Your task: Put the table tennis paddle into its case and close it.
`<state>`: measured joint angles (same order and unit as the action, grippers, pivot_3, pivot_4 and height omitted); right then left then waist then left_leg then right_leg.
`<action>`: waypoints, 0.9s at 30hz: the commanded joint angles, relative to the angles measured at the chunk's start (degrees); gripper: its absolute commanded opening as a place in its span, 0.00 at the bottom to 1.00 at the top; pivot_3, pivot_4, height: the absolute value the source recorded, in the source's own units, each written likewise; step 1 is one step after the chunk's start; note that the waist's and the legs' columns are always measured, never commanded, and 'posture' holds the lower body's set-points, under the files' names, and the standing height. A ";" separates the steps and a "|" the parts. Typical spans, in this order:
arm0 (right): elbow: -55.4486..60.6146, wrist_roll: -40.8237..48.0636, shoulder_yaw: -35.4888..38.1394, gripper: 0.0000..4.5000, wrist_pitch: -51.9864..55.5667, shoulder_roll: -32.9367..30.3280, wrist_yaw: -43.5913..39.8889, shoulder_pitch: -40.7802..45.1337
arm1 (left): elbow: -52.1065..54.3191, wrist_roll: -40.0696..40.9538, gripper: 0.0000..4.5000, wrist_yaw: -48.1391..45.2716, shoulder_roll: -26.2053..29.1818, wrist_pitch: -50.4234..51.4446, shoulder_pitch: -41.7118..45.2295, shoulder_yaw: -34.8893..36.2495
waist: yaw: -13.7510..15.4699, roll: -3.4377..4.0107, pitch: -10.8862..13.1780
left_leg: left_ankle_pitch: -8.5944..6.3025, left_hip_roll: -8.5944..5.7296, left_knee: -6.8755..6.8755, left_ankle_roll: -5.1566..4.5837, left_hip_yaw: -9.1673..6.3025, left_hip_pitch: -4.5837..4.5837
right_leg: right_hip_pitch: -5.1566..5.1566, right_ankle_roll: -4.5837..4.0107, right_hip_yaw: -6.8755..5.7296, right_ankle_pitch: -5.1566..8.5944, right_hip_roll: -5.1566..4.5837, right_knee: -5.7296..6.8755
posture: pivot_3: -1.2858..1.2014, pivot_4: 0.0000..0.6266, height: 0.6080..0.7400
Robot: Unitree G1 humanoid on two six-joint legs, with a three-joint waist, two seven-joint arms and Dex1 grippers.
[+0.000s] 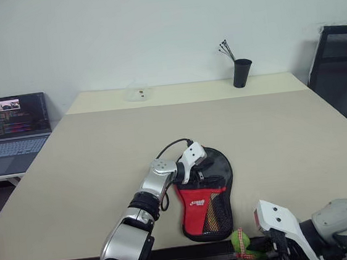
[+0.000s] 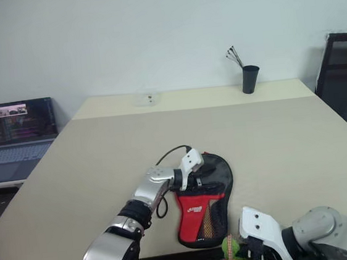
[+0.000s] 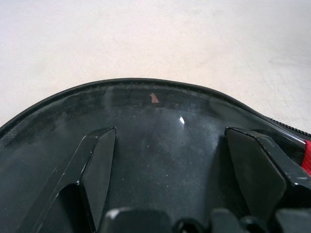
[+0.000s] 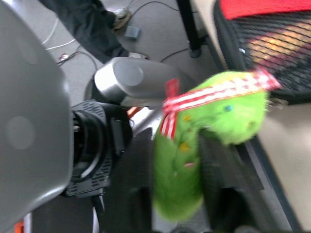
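My left gripper [image 1: 198, 172] rests on the case [image 1: 206, 195] at centre-bottom of the left eye view, jaws apart and pressed flat on the rounded head end. The case lies on the tabletop [image 1: 274, 138] with its long axis running from upper right to lower left of the frame, its narrow red and mesh end toward the near edge. A tan shape behind the mesh is likely the paddle handle; I judge the paddle is inside. My right gripper [image 1: 251, 246] sits at lower right, just beyond that near end, with a green fuzzy tag [image 4: 194, 145] between its jaws; whether they clamp it I cannot tell. The right arm is nearer the zipper end.
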<state>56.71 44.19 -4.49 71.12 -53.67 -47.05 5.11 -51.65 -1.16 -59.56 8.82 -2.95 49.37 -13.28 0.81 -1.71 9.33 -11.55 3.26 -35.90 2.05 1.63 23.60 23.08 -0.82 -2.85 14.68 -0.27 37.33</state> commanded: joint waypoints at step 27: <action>-55.11 -17.33 -1.77 0.81 -43.54 17.53 -9.84 24.36 | 48.91 12.85 0.87 5.41 21.81 24.22 -30.53 18.31 | -2.44 0.04 0.64 | -0.08 0.49 0.11 -0.11 0.31 0.13 | 0.49 0.17 0.57 -0.12 0.63 0.22 | 0.52 0.24 1.00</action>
<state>3.37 25.98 -7.43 29.29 -36.16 -53.70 27.73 -7.06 9.57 -56.00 30.06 19.98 19.69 2.55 -1.63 -1.66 9.97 -11.63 3.74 -35.80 1.95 1.94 23.74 23.60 -0.68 -2.29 14.57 0.31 37.64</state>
